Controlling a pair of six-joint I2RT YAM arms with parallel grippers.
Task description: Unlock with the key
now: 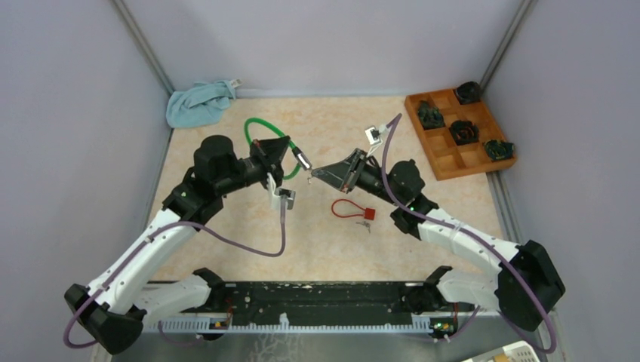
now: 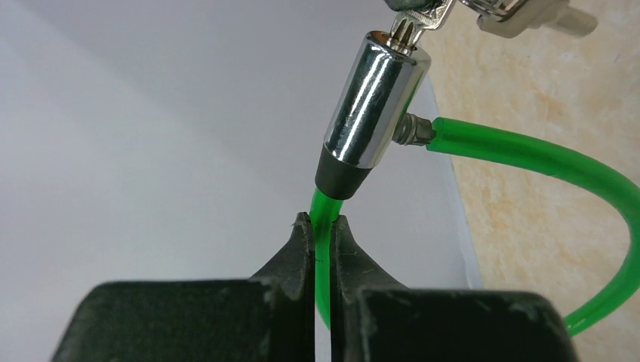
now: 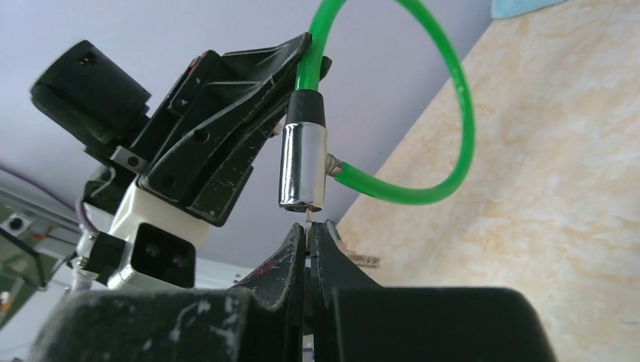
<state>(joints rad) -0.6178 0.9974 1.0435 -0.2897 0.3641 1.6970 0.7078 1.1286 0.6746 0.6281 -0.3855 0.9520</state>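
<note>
My left gripper (image 2: 322,220) is shut on the green cable (image 2: 528,154) of a cable lock, just below its chrome cylinder (image 2: 373,105), and holds it above the table. In the top view the green loop (image 1: 264,132) rises behind the left gripper (image 1: 283,154), with the cylinder (image 1: 302,159) pointing right. My right gripper (image 3: 310,226) is shut on a silver key (image 3: 310,217) whose blade is in the bottom end of the cylinder (image 3: 303,166). In the top view the right gripper (image 1: 315,173) meets the cylinder's end. The key also shows at the cylinder's top in the left wrist view (image 2: 413,19).
A small red cable lock (image 1: 355,210) with keys lies on the table in front of the right arm. A wooden compartment tray (image 1: 445,162) with dark objects stands at the back right. A light blue cloth (image 1: 198,103) lies at the back left.
</note>
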